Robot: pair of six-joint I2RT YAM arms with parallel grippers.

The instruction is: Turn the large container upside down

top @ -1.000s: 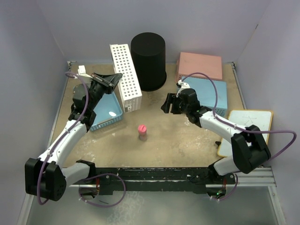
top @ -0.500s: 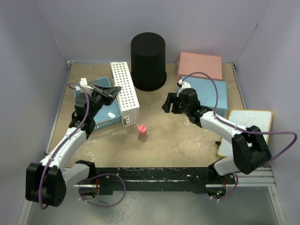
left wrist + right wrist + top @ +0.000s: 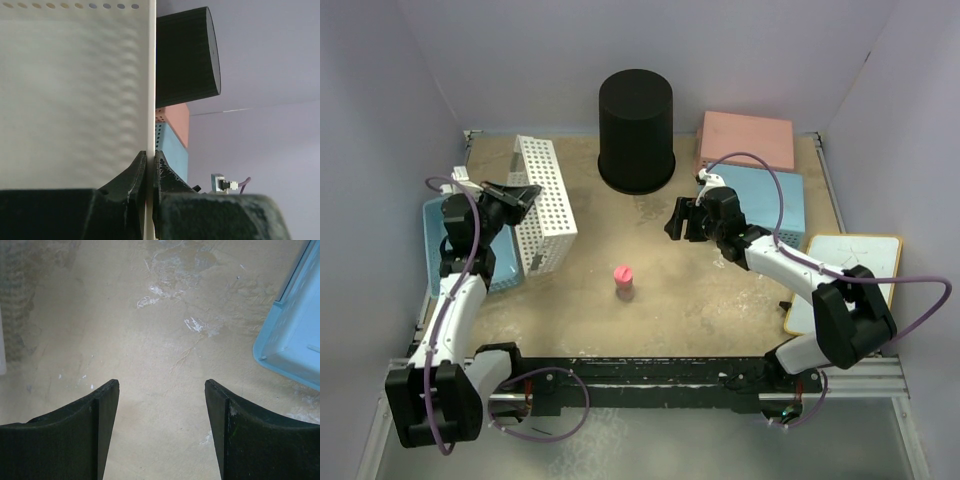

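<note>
Large container (image 3: 636, 130): rigid, probably light, slick plastic, take at rim; right tool (image 3: 672, 222) gapes empty, left tool (image 3: 527, 190) pinches white basket (image 3: 548, 205).

From above and behind the near edge, the top view covers the whole table (image 3: 700, 290). The left wrist camera, hard against a white basket (image 3: 75, 100), faces the far large container (image 3: 185, 55), which both views share. The right wrist camera looks closely down.
</note>
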